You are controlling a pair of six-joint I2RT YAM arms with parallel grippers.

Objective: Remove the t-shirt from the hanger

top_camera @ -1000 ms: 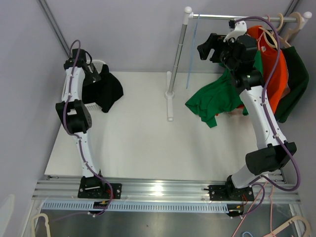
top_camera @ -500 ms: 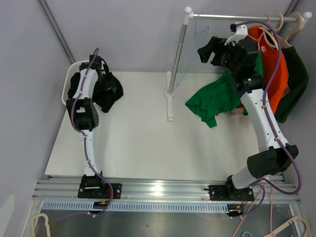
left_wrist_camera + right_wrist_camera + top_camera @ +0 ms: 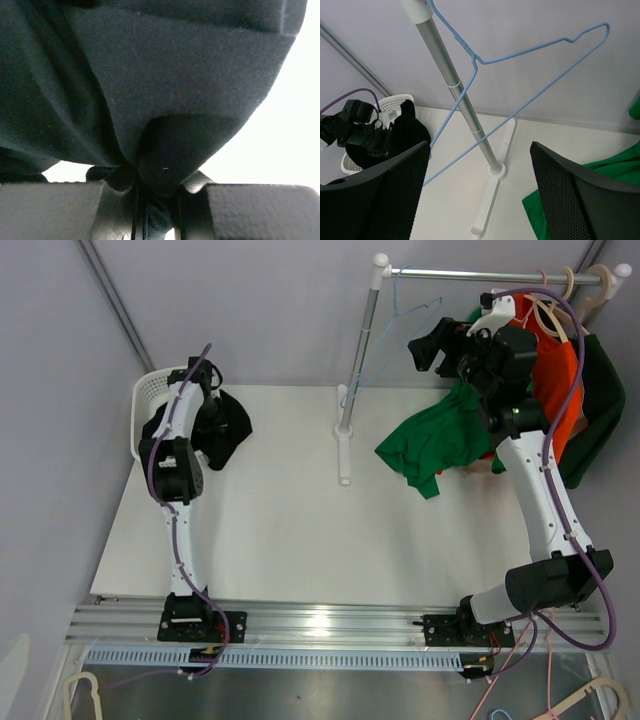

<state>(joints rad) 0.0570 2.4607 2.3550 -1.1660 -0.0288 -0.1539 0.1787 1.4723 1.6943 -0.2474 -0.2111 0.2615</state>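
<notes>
The black t-shirt (image 3: 230,425) hangs half out of the white basket (image 3: 145,400) at the far left. My left gripper (image 3: 208,408) is shut on a fold of it, and in the left wrist view the dark cloth (image 3: 175,75) bunches between the closed jaws of that gripper (image 3: 157,190). A bare blue wire hanger (image 3: 398,290) hangs from the rail at the rack's left end. My right gripper (image 3: 425,345) stands open just right of it; in the right wrist view the hanger (image 3: 468,51) swings ahead of the open gripper (image 3: 480,190), untouched.
The rack pole (image 3: 362,350) stands on a white foot at mid-table. A green t-shirt (image 3: 430,440) lies crumpled on the table under the right arm. Orange (image 3: 555,370) and dark green (image 3: 600,400) garments hang at the rail's right end.
My left gripper has swung over to the black t-shirt at the basket and closed on it. The right gripper drifted slightly right, and the blue hanger swung out at an angle.
</notes>
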